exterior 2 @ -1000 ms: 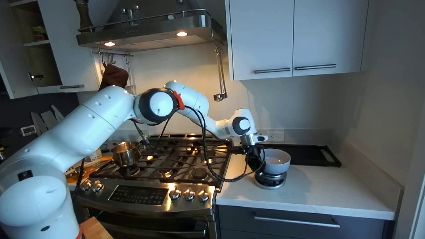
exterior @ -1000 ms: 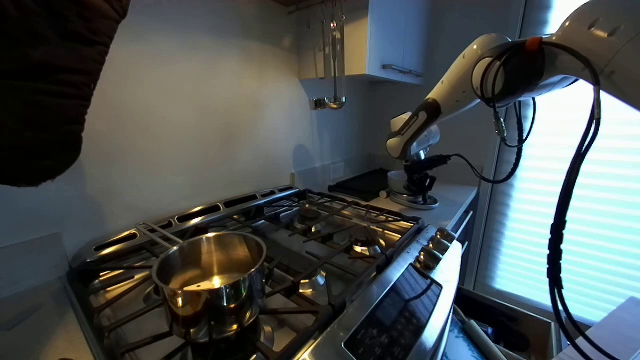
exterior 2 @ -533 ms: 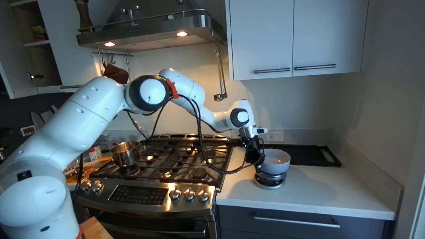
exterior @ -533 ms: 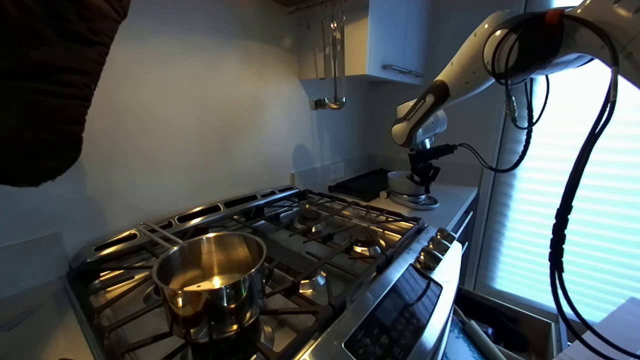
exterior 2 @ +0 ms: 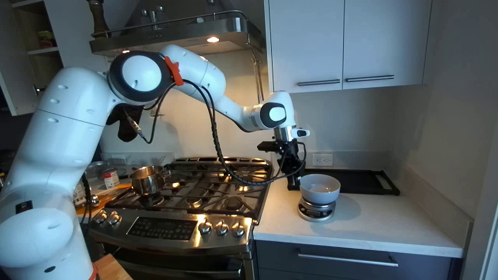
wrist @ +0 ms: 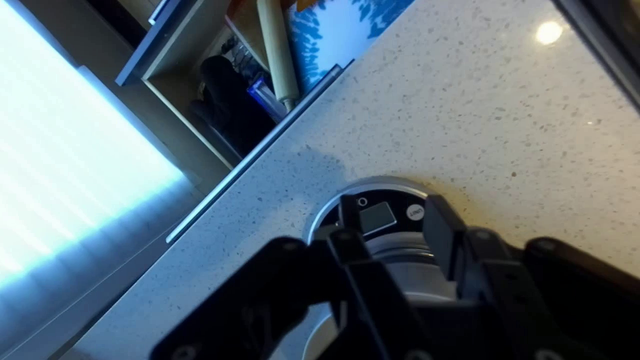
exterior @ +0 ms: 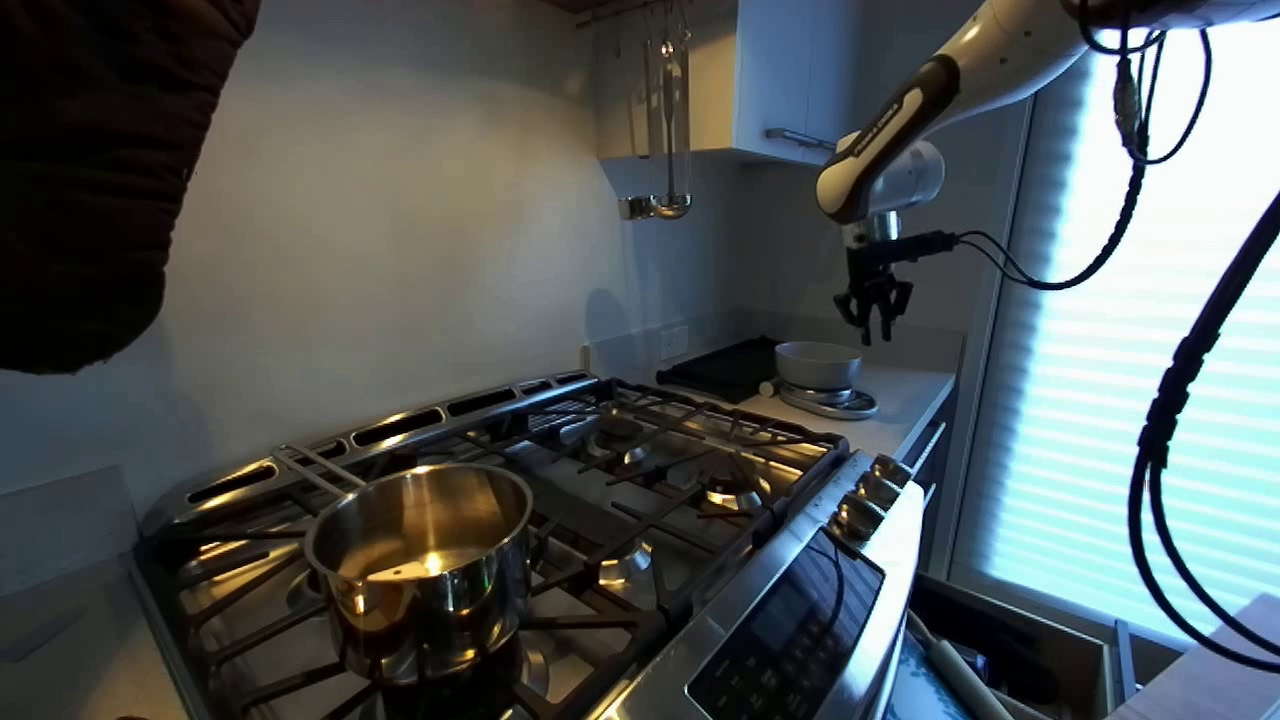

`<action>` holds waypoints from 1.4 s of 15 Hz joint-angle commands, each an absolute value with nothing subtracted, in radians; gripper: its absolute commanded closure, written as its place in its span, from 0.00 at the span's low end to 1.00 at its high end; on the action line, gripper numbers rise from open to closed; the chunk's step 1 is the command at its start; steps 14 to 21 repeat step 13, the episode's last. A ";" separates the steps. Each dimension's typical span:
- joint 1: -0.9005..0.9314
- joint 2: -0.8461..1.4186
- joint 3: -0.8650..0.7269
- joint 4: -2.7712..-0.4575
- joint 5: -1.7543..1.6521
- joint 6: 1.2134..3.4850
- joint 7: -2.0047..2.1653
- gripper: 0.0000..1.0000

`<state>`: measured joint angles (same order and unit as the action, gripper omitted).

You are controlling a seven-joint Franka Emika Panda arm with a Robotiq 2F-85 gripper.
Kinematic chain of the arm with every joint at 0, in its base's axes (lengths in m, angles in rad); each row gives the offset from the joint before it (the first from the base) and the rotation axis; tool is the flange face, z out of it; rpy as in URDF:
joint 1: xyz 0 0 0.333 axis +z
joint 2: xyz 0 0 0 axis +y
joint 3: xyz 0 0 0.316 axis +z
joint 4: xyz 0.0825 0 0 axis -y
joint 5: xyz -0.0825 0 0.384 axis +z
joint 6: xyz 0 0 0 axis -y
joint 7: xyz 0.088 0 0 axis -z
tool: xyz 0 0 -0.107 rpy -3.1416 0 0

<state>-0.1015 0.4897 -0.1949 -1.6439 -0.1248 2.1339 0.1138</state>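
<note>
My gripper [wrist: 392, 215] is open, with nothing between its black fingers. In an exterior view the gripper [exterior: 877, 332] hangs pointing down, above the level of the bowl's rim and apart from it. A white bowl [exterior 2: 320, 189] sits upright on a round silver kitchen scale [exterior 2: 316, 213] on the counter; bowl and scale show in both exterior views. In the wrist view the scale's black panel with its small display [wrist: 377, 218] lies below and between the fingertips. The bowl [wrist: 420, 280] is mostly hidden behind the gripper there. The bowl's contents are not clear.
A black tray [exterior 2: 362, 182] lies behind the bowl. The gas stove [exterior 2: 218, 186] adjoins the counter, with a steel pot [exterior: 420, 570] on a burner. Upper cabinets [exterior 2: 307, 42] overhang the counter. An open drawer [wrist: 235, 100] holds a rolling pin [wrist: 278, 55]. A bright window [exterior: 1120, 420] stands beside it.
My gripper has risen from beside the bowl's near side to above the rim level. The whole arm has lifted and its elbow has drawn back. The bowl and scale have stayed in place.
</note>
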 commanded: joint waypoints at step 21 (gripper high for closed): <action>-0.235 0.256 -0.154 -1.763 0.093 2.101 -0.221 0.00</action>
